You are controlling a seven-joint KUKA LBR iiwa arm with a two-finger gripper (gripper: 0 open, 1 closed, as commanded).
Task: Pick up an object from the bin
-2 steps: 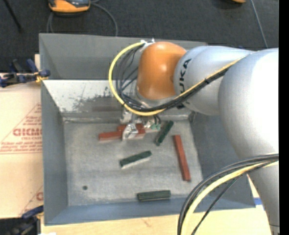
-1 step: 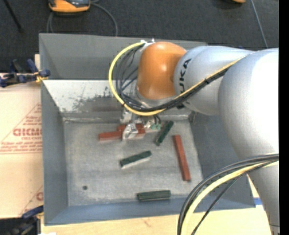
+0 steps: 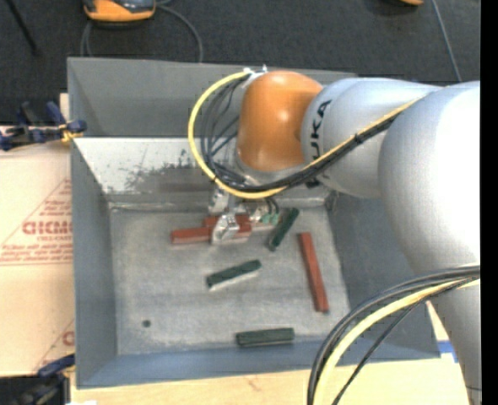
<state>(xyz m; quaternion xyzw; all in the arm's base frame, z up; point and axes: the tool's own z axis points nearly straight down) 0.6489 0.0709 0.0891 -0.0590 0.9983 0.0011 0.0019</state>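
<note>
My gripper [image 3: 224, 227] is low in the back middle of the bin, right over a red-brown stick [image 3: 190, 235] that lies crosswise and shows on both sides of it. A dark green stick [image 3: 283, 228] lies tilted just to the right of the gripper, partly under the arm. Another dark green stick [image 3: 234, 274] rests on the floor a little in front of the gripper.
A long red stick [image 3: 312, 271] lies along the right side. A dark green stick [image 3: 264, 337] sits near the front wall, and a small dark speck [image 3: 146, 324] at front left. The arm and its orange cover overhang the back right.
</note>
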